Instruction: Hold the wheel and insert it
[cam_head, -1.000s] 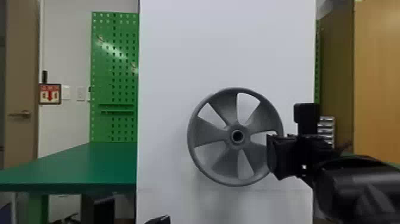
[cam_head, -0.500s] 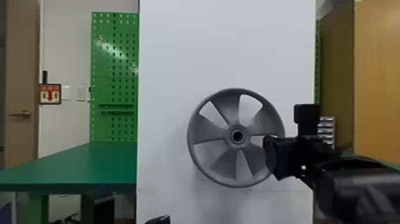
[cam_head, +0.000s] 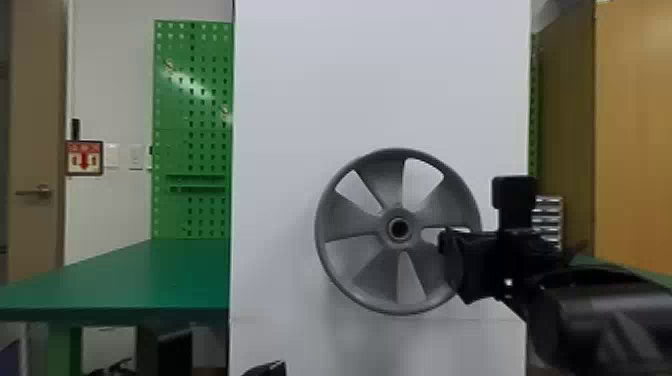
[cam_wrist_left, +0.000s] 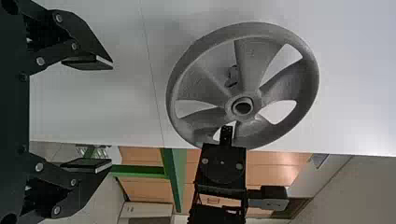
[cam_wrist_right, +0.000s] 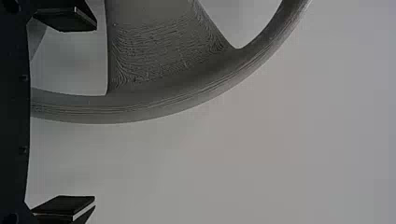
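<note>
Straddling the rim of the wheel (cam_head: 350, 215), the right claw (cam_head: 449, 260) gapes wide; the left claw (cam_head: 267, 369) spreads wide too, well clear of it!

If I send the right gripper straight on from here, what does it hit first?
Probably the grey wheel's rim, which crosses the line between the open fingertips of the right gripper in its wrist view. How much depth remains is unclear.
</note>
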